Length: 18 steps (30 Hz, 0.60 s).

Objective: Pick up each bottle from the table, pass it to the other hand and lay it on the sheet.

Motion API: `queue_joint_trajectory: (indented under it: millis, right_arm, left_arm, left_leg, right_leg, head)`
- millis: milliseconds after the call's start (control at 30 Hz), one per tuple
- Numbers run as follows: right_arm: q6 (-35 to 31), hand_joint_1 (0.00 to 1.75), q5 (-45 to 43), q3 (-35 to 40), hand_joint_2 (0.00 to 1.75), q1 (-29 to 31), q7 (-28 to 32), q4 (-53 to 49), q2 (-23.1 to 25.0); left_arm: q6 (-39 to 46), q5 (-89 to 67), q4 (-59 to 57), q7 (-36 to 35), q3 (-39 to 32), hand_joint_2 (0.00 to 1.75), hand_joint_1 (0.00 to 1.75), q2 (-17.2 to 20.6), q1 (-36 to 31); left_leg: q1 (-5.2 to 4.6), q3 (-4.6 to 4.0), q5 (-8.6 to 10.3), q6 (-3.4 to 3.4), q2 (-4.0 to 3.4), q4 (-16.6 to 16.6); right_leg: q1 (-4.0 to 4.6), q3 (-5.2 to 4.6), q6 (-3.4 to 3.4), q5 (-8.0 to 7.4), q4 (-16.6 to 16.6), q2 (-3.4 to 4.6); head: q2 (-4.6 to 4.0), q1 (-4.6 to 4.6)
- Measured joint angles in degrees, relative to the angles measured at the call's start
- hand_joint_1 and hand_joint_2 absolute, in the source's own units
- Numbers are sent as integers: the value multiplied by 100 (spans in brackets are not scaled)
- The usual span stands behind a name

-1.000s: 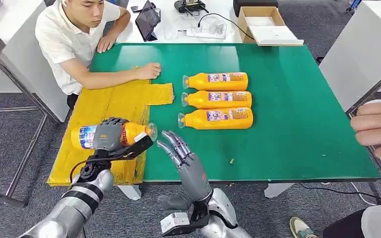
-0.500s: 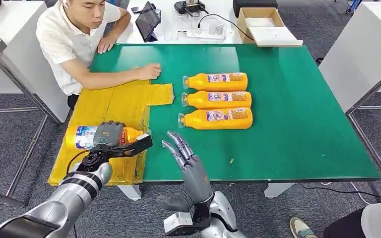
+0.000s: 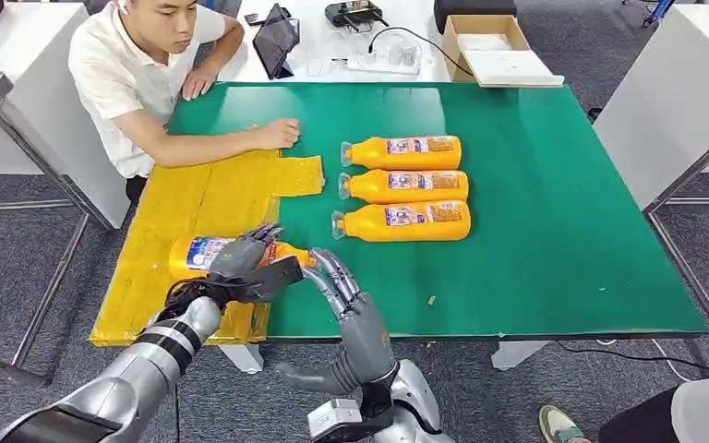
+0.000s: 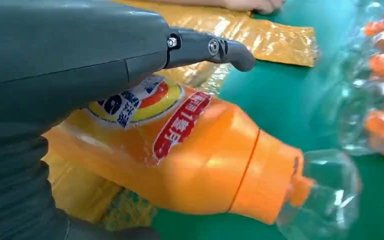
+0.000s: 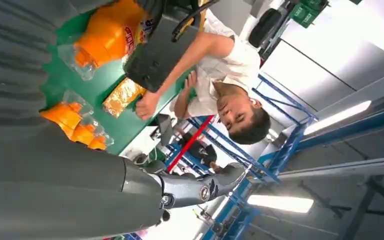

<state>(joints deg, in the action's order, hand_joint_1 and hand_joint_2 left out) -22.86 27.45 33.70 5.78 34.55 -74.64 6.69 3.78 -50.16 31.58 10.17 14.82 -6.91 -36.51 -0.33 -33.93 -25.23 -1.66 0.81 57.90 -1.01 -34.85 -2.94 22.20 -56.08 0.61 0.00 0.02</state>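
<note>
Head view first: the left hand [image 3: 240, 261] covers the middle of the orange bottle [image 3: 198, 253], fingers stretched out over it, so only the label end and a bit of the neck show. That bottle lies on its side over the near part of the yellow sheet [image 3: 194, 198], neck pointing toward the right hand [image 3: 337, 286]. Whether it rests on the sheet or hangs just above it is hard to say from here.

Left wrist view: the grey hand cover blocks much of the bottle, though its clear cap [image 4: 325, 195] sticks out over the green worktop [image 4: 280, 95].

Right hand is open, fingers apart, holding nothing, fingertips just beside the bottle's neck; contact probably not made, but the angle is poor.

Three more bottles [image 3: 404, 186] lie side by side on the worktop, well apart from both hands. A person's hand [image 3: 277, 134] rests at the sheet's far edge.
</note>
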Motion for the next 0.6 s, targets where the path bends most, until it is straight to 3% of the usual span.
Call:
queue_joint_trajectory:
  millis: [133,333,600]
  right_arm:
    - [0,0,-136,0,0,30,145,81,2]
    - [-24,0,-260,0,0,62,184,225,2]
    - [-83,0,-295,0,0,57,252,363,-7]
  left_arm:
    - [-677,1052,162,385,-37,175,0,-7,61]
    - [-594,2031,336,574,-37,175,0,-4,182]
    - [-577,3414,1383,1128,-48,175,0,79,866]
  left_leg:
    - [1,-2,0,0,6,0]
    - [2,-2,1,1,4,0]
    - [1,-14,0,1,5,0]
  right_leg:
    - [1,0,0,1,-1,-3]
    - [1,0,0,0,-2,-2]
    - [1,-13,0,2,-1,-3]
  head:
    - [-2,0]
    - [0,2]
    - [-2,2]
